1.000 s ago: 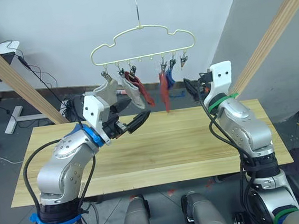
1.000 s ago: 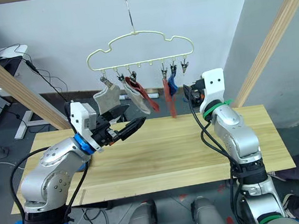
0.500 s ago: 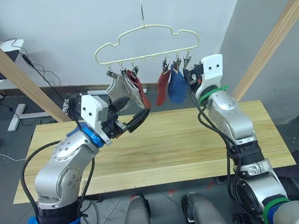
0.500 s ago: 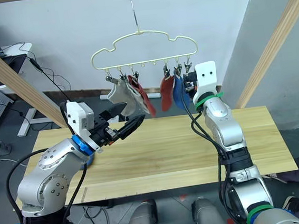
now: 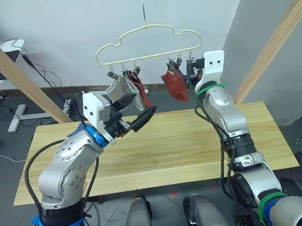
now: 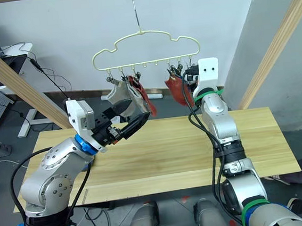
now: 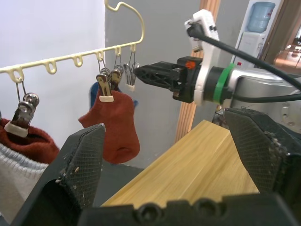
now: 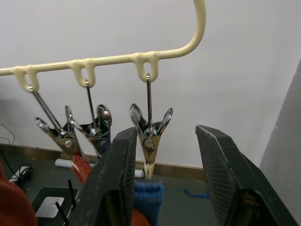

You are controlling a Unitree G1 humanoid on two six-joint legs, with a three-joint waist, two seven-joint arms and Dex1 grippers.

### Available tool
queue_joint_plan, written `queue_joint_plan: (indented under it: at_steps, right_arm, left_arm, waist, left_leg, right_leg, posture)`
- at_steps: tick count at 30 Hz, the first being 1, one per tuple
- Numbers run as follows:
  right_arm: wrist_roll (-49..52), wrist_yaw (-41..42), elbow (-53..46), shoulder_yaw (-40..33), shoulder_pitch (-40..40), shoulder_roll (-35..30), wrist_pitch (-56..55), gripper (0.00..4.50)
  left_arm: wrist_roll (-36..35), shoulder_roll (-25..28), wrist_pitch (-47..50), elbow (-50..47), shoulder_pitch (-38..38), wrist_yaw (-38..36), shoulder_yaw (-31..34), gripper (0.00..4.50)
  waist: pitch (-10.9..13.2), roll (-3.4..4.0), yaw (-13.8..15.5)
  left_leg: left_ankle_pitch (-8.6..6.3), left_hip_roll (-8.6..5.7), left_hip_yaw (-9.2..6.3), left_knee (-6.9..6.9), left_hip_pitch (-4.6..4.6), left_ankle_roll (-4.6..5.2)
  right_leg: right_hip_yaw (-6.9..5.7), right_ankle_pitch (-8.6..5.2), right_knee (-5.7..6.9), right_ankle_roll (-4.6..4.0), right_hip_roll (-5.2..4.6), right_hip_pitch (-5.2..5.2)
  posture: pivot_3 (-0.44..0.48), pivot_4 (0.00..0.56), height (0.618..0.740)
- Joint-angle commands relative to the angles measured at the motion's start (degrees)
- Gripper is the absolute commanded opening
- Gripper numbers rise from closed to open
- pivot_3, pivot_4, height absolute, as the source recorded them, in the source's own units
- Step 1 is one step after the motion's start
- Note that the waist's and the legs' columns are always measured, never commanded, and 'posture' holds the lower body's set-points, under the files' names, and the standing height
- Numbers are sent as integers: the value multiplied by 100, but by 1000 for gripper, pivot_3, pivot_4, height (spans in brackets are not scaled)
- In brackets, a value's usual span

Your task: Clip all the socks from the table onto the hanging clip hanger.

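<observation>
Both grippers raised at the clip hanger, socks hung, table bare in view.
Nearest, the table [image 5: 160, 149] shows bare wood between the arms; its front edge is partly hidden by them. Above its left part the left gripper [image 5: 141, 119] has fingers spread wide, holding nothing, tips just under a grey sock [image 5: 118, 91] and a rust-red sock [image 5: 139, 87] that overlap, so their clips are hard to separate. Right gripper [image 8: 162, 188] is up at the right end of the clip hanger [image 5: 147, 41], fingers apart around the end clip [image 8: 150, 139], with a blue sock [image 8: 146, 194] edge between them; contact unclear. Another rust-red sock [image 5: 175, 85] hangs beside it. The blue sock is mostly hidden in the head views. Hanger hook is cut off at top.
</observation>
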Motion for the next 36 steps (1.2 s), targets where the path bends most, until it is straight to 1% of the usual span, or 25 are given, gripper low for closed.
queue_joint_plan:
  at_steps: [1,7,22,36]
  right_arm:
    - [-17,-73,8,-97,-217,48,-224,2053]
    - [-17,-87,136,-117,-294,83,-292,2053]
    - [-35,-63,22,-85,-238,174,-161,2053]
    - [-42,-69,425,-126,-541,164,-352,2053]
  left_arm:
    - [-17,50,-139,-205,-18,-27,-15,4500]
    - [-16,69,-137,-200,-20,-3,9,4500]
    - [8,51,-166,-205,-14,80,-25,4500]
    - [35,57,-171,-203,-25,134,-71,4500]
  waist:
    - [0,0,0]
    - [1,1,2]
    - [1,1,6]
    - [1,2,7]
  left_leg:
    - [0,0,0,0,0,0]
    - [0,0,0,-1,0,0]
    - [0,1,-1,-1,0,0]
    - [0,1,0,-1,0,0]
  right_leg:
    - [0,0,0,0,0,0]
    - [0,0,0,0,0,0]
    - [-1,0,0,0,0,0]
    - [0,0,-1,0,0,-1]
  posture:
    - [111,225,740]
    - [115,227,740]
    - [120,229,740]
    - [121,226,740]
